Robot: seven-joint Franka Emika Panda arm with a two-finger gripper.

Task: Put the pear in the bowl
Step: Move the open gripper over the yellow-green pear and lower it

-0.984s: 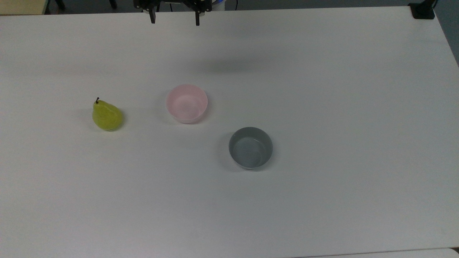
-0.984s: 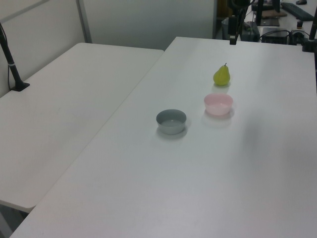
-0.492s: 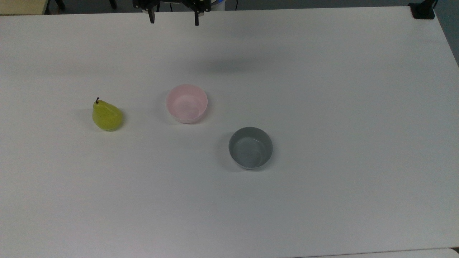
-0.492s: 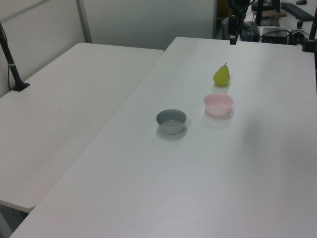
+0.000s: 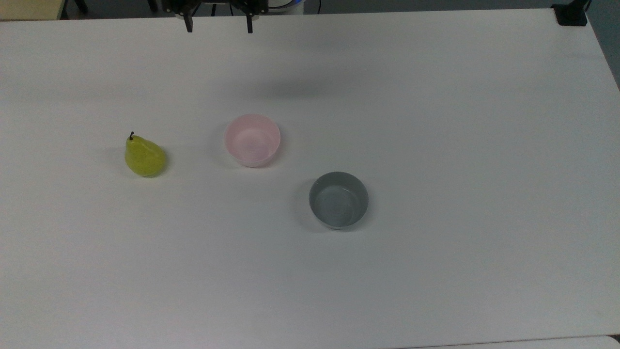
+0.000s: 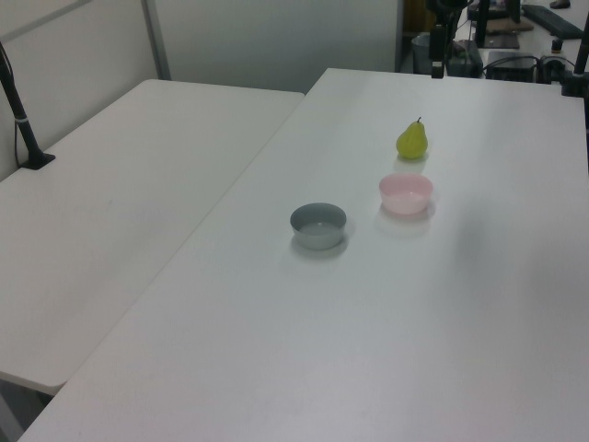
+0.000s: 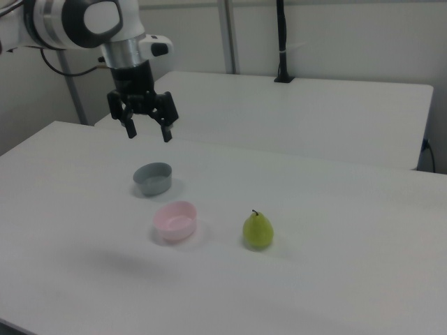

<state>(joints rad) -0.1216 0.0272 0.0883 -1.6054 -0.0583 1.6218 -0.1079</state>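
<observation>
Shifted toward the top view's left since half a second ago, the gripper [image 5: 218, 26] hangs at that view's upper edge, its body cut off by the frame so that just two dark fingertips [image 5: 188, 26] reach into the picture. Seen whole in the right view, the gripper [image 7: 148, 132] hovers high above the table [image 7: 335, 279], fingers spread wide and holding nothing. Partly cropped in the left view, it [image 6: 436, 64] shows as one dark finger at the top edge.

Unmoved, the pear [image 5: 144, 155] stands upright on the table, stem up, well apart from the gripper. Beside it, toward the top view's right, sits the pink bowl [image 5: 252, 140], empty. Farther along that line is the grey bowl [image 5: 338, 199], also empty; neither has moved.
</observation>
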